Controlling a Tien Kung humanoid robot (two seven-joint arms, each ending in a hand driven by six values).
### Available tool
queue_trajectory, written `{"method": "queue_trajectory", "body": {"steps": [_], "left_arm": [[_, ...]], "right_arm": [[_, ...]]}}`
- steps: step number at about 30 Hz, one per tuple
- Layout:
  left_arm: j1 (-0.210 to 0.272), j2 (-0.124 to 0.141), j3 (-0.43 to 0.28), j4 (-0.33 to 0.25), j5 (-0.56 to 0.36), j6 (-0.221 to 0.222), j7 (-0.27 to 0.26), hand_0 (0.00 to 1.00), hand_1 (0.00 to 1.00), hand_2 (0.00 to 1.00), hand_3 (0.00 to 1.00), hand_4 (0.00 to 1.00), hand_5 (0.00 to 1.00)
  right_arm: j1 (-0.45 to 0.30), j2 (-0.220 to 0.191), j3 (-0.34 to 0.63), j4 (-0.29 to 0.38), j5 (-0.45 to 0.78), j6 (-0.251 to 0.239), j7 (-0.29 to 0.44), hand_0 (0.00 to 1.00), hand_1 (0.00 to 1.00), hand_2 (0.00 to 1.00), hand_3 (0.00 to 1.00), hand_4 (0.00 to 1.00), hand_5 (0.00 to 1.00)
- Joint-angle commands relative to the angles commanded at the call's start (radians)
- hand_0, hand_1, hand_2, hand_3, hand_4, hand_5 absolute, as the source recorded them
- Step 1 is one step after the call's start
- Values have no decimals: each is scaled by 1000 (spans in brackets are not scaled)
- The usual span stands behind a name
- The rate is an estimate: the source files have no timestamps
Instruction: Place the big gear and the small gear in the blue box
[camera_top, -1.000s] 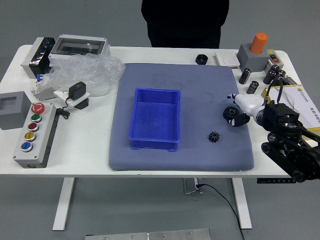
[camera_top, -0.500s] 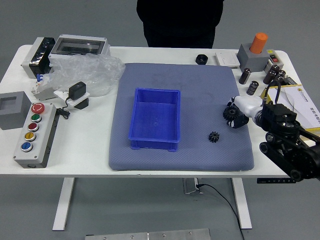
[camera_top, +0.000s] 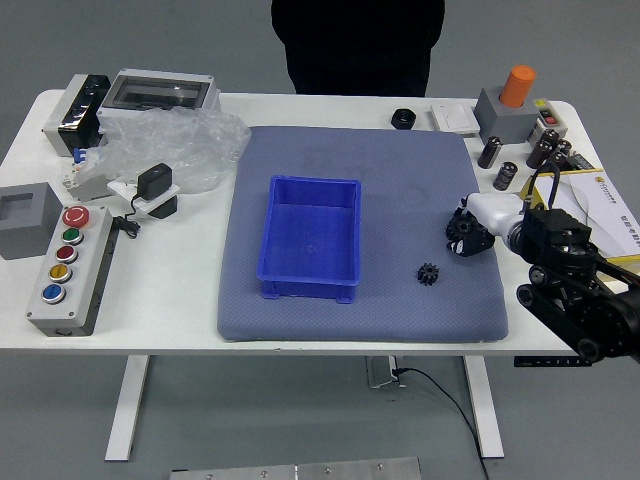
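Note:
Around the big gear (camera_top: 461, 226), at the mat's right side, are the fingers of my right hand (camera_top: 467, 228), closed about it and covering part of it. The black small gear (camera_top: 428, 274) lies on the mat a little nearer and to the left, apart from the hand. The blue box (camera_top: 311, 230) stands left of the mat's middle, with nothing inside.
Under the box and gears lies a grey-blue mat (camera_top: 400, 170). A button box (camera_top: 72, 272) and plastic bag (camera_top: 175, 145) are on the left; black cylinders (camera_top: 505, 175), a grey block (camera_top: 506, 115) and a clipboard (camera_top: 605, 210) are right. A person (camera_top: 358, 45) stands behind the table.
My right hand has shifted slightly left onto the big gear, and its fingers have closed in around it. The person's dark clothing has moved a little to the left.

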Motion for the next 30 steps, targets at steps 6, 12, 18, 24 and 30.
{"method": "queue_trajectory", "body": {"steps": [6, 12, 18, 24, 30], "left_arm": [[0, 0, 0, 0, 1, 0, 0, 837, 800, 806, 840, 639, 236], [0, 1, 0, 0, 2, 0, 0, 837, 801, 806, 840, 637, 232], [1, 1, 0, 0, 3, 0, 0, 837, 801, 806, 840, 635, 228], [1, 2, -1, 0, 5, -1, 0, 837, 801, 806, 840, 634, 226], [1, 3, -1, 0, 5, -1, 0, 837, 802, 806, 840, 634, 226]], "right_arm": [[1, 2, -3, -4, 2, -23, -4, 616, 531, 577, 654, 662, 305], [3, 3, 2, -5, -2, -49, -2, 620, 484, 523, 640, 736, 233], [4, 4, 11, -2, -8, -68, -2, 615, 469, 511, 633, 750, 208], [3, 2, 30, 15, -14, -73, -8, 613, 451, 493, 618, 764, 204], [2, -5, 63, 60, -17, -73, -19, 625, 450, 485, 618, 754, 196]]}}
